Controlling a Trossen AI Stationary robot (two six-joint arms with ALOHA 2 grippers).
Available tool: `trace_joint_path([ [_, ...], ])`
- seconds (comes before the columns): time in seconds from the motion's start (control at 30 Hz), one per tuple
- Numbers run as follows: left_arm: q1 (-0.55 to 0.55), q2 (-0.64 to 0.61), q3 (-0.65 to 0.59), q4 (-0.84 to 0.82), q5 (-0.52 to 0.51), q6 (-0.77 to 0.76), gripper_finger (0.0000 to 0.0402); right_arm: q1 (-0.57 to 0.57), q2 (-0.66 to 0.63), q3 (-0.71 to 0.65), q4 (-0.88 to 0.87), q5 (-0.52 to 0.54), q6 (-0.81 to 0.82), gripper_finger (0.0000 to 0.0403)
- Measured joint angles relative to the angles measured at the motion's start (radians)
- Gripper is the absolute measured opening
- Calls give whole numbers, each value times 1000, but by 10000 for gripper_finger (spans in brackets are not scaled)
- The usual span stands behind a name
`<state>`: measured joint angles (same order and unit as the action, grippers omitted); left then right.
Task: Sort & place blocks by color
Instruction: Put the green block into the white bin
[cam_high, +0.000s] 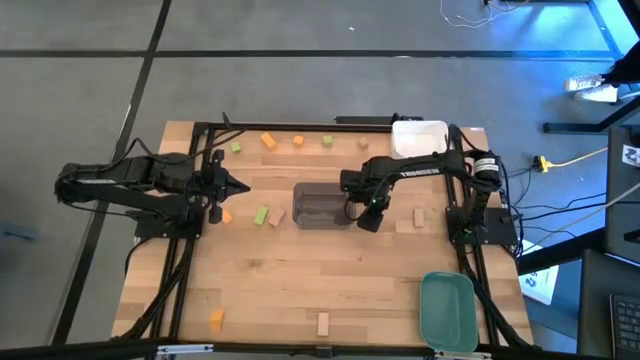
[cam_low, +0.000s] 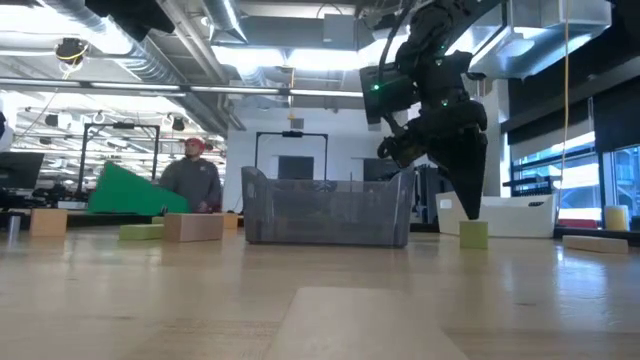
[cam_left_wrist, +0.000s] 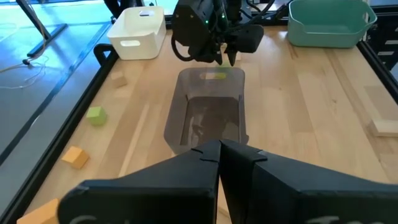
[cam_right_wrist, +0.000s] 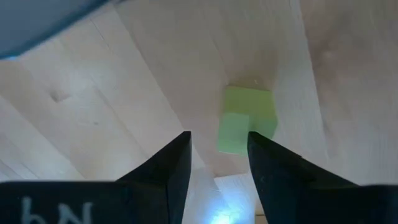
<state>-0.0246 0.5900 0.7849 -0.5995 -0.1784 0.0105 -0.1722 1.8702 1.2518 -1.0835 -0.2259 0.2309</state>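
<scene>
Small wooden blocks lie scattered on the table. A light green block (cam_right_wrist: 245, 121) rests flat on the wood beside the grey tray's (cam_high: 322, 205) right end. My right gripper (cam_right_wrist: 217, 146) points down just above this block, open, its fingertips (cam_low: 470, 212) short of the block (cam_low: 474, 235) and touching nothing. My left gripper (cam_high: 240, 187) hovers over the table's left side, shut and empty, pointing toward the grey tray (cam_left_wrist: 208, 118). Near it lie an orange block (cam_high: 226, 215), a green block (cam_high: 261, 215) and a tan block (cam_high: 278, 217).
A white tray (cam_high: 420, 138) stands at the far right and a green tray (cam_high: 447, 310) at the near right. More blocks line the far edge (cam_high: 298, 141); others lie near the front (cam_high: 216, 318) and right (cam_high: 418, 216). A person (cam_low: 195, 175) stands beyond the table.
</scene>
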Motion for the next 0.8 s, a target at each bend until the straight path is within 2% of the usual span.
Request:
trace_joint_path([
  [0.4,0,0,0,1,-2,1,0,0,0,0,-4,33,27,156],
  [0.53,0,0,0,1,-14,1,0,0,0,0,-4,82,28,156],
  [0.8,0,0,0,1,-14,1,0,0,0,0,1,88,25,156],
])
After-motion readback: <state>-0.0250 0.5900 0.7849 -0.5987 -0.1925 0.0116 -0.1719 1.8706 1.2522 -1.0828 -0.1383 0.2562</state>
